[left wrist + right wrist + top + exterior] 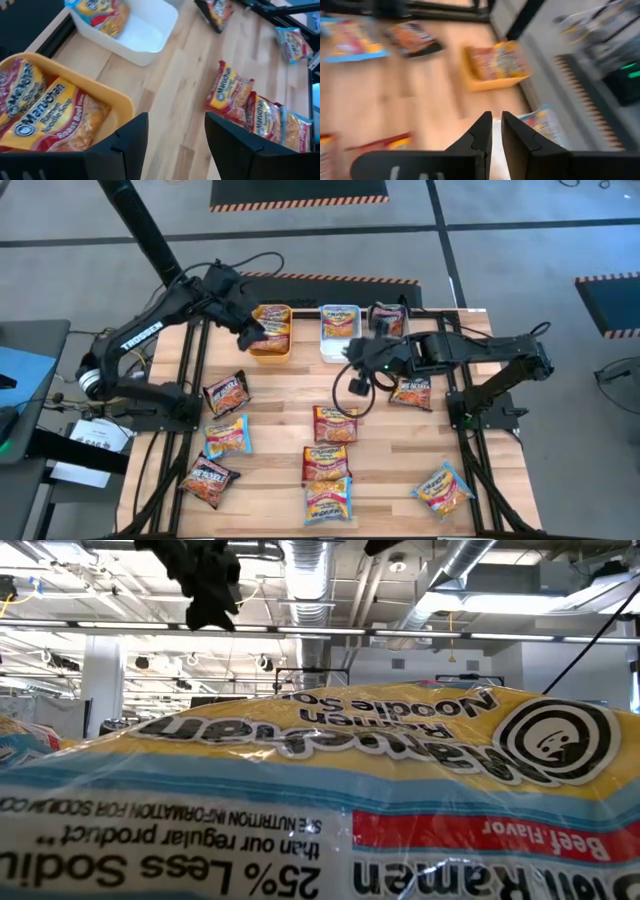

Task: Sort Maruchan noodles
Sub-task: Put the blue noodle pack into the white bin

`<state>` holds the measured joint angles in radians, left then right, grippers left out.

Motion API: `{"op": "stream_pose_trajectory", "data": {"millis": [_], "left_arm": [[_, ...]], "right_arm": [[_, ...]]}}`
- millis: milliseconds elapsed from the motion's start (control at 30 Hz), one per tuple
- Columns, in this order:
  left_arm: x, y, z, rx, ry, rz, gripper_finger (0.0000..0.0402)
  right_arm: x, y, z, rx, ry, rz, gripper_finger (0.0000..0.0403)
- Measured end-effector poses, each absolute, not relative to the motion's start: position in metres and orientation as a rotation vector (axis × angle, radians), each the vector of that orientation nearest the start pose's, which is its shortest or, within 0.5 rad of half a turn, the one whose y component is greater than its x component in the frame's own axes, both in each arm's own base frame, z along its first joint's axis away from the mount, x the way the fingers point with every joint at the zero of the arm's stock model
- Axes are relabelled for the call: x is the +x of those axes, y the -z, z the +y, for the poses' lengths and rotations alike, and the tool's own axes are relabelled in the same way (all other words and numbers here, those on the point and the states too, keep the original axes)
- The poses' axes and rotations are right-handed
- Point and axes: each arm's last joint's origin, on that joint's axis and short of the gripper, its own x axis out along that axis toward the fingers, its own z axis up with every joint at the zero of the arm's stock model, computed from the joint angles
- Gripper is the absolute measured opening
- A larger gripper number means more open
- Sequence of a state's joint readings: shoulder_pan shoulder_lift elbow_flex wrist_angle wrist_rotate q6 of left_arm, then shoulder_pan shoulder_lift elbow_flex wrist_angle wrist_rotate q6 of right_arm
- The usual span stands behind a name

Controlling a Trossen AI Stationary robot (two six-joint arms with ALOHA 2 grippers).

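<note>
From where I stand, the left gripper (250,335) hangs just over the orange bin (271,350) at the far edge of the wooden table (390,450), its fingers (125,145) spread apart with nothing between them. That bin already holds an orange-yellow ramen packet (47,117) labelled roast beef. Next to it the white bin (339,345) has a light blue packet (100,12) inside. The right gripper (352,350) reaches in above the white bin, its fingers (482,137) drawn nearly together and gripping nothing I can see. A dark maroon packet (412,391) lies just beside the right arm. The other Maruchan noodles are spread across the table: a column of orange-yellow packets (334,424) down the middle, a blue packet (441,489) near the front right corner, and a maroon packet (226,392), a blue one (227,436) and another maroon one (208,481) along the left side. One blue-and-yellow packet (320,800) lies right against the low camera, filling its view.
</note>
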<state>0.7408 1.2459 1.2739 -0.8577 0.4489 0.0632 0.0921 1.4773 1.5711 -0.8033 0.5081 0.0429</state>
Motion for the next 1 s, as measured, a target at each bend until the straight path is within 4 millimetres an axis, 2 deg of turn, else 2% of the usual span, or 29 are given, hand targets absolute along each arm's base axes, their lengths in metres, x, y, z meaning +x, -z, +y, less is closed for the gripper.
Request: {"op": "stream_pose_trajectory", "data": {"millis": [233, 467, 733, 1000], "left_arm": [[0.192, -0.358, 0.136, -0.345, -0.239, 0.698, 0.0181], [0.195, -0.356, 0.134, -0.310, -0.275, 0.724, 0.0181], [0.195, -0.356, 0.134, -0.307, -0.281, 0.725, 0.0181], [0.195, -0.356, 0.134, -0.307, -0.282, 0.726, 0.0181]], "right_arm": [[0.288, -0.372, 0.036, 0.040, 0.246, 0.891, 0.0066], [0.265, -0.361, 0.057, 0.133, 0.257, 1.099, 0.0066], [0.251, -0.358, 0.081, 0.200, 0.191, 1.208, 0.0066], [0.233, -0.352, 0.108, 0.331, 0.239, 1.342, 0.0071]]}}
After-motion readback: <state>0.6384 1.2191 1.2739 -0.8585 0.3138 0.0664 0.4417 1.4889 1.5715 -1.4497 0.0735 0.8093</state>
